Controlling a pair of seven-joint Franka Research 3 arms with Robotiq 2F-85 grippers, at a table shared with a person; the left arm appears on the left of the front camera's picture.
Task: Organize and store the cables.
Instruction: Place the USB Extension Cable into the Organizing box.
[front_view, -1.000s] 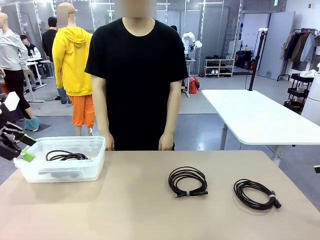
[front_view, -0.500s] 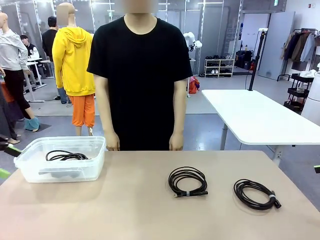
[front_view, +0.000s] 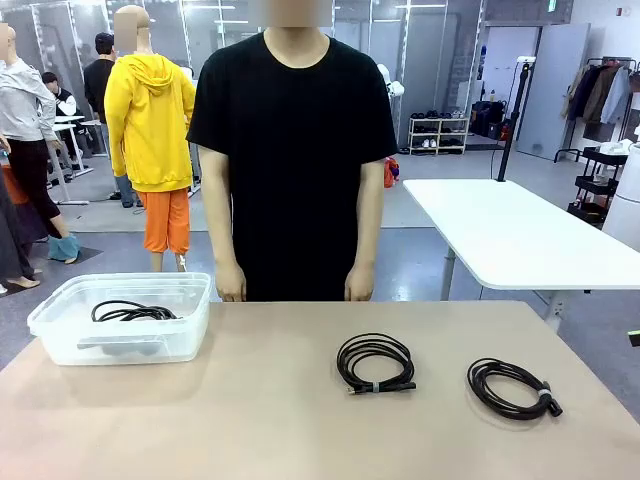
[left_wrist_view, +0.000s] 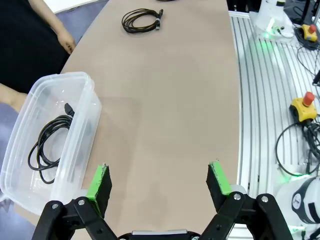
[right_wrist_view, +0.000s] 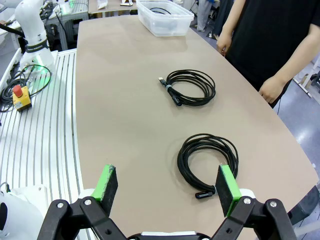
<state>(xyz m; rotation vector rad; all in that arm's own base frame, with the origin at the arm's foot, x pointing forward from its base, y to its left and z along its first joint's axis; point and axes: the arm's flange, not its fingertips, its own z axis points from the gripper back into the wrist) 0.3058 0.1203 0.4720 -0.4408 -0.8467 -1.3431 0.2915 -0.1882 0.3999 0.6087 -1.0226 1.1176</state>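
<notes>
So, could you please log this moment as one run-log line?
bin: one cable | table: middle cable, right cable | left gripper: open, empty | right gripper: open, empty | person: standing at far edge

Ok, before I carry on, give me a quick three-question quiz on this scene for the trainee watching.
1. How many coiled cables lie loose on the table?
2. True or false: the clear bin holds no cable.
3. On which of the robot's sides does the bin stand? A left; B right.
Key: 1 two, the middle cable and the right-hand cable; 2 false, one coil lies inside; 3 A.
</notes>
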